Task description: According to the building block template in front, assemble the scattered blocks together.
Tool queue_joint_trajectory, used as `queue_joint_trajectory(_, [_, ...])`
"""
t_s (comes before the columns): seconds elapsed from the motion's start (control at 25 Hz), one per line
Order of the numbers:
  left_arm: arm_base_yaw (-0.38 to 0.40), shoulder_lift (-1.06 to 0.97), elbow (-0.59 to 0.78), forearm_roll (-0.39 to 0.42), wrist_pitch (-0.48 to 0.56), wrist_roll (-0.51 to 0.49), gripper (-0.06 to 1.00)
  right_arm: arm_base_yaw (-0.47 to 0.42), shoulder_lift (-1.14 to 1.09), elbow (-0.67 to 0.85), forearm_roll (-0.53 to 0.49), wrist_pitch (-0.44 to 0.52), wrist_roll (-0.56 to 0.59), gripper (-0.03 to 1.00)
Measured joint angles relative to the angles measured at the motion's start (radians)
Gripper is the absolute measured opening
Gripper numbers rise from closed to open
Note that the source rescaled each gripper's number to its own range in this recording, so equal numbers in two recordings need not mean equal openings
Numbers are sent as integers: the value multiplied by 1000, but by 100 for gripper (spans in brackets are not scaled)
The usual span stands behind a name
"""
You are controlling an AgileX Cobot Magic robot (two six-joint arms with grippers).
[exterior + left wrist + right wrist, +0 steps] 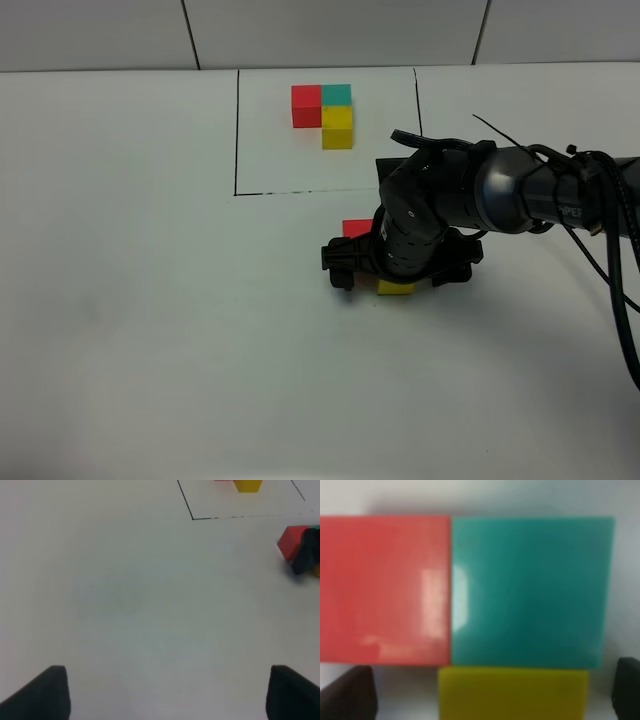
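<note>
The building block template is a red, teal and yellow L inside a thin black frame at the back of the table. The scattered blocks lie just in front of that frame, under my right arm. The red block and the teal block touch side by side, and the yellow block sits against the teal one. My right gripper is open, with a fingertip on each side of the yellow block and a gap to it. My left gripper is open over bare table, well left of the red block.
The white table runs wide on the left and front. The black frame line marks the template area. Cables trail from the right arm toward the right edge. In the exterior view the right wrist hides the teal block.
</note>
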Motion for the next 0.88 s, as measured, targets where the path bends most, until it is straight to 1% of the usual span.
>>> queue_joint_trajectory(0.2, [0, 0, 0, 0, 0, 0, 70, 0, -52, 0, 1, 44, -29, 97])
queue_joint_trajectory(0.44, [0, 0, 0, 0, 0, 0, 70, 0, -147, 0, 51, 79, -112, 97])
queue_joint_trajectory(0.56, [0, 0, 0, 0, 0, 0, 70, -10, -201, 0, 44, 103, -135, 97])
queue_joint_trajectory(0.64, [0, 0, 0, 0, 0, 0, 70, -38, -229, 0, 20, 127, -147, 97])
queue_joint_trajectory(0.72, [0, 0, 0, 0, 0, 0, 70, -86, -253, 5, -5, 154, -171, 97])
queue_joint_trajectory(0.88, [0, 0, 0, 0, 0, 0, 70, -210, -290, 48, -11, 172, -277, 96])
